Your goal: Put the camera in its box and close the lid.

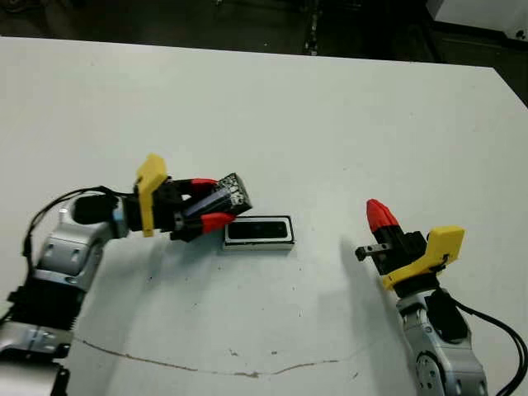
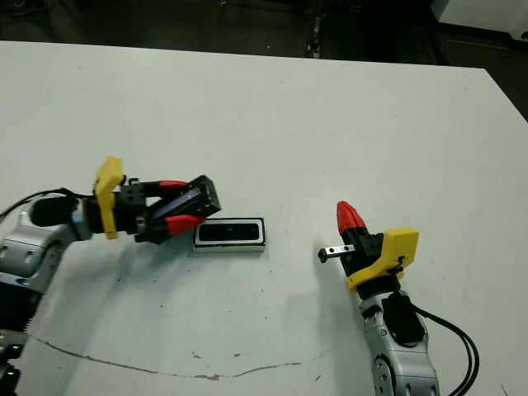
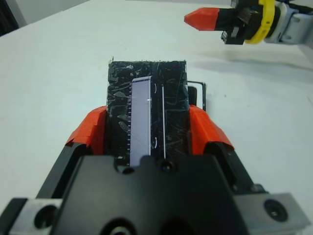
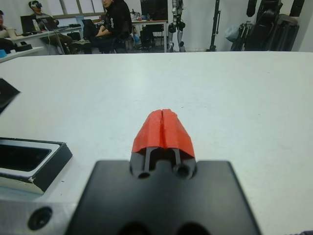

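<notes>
One lid (image 1: pixel 224 198), one box (image 1: pixel 259 233), two grippers on white desk (image 1: pixel 330 124). Left gripper (image 1: pixel 206 204) clamps lid between both red fingers (image 3: pixel 89 130), lid raised off desk, just left of box and tilted; its long axis runs along fingers, far end pointing toward box, pale strip lengthwise on glossy wrinkled face. Box lies flat at desk centre, long axis left-right, dark oblong inside hollow, likely camera. Right gripper (image 1: pixel 380 217) clenched on nothing, red tips pressed together, well right of box.
</notes>
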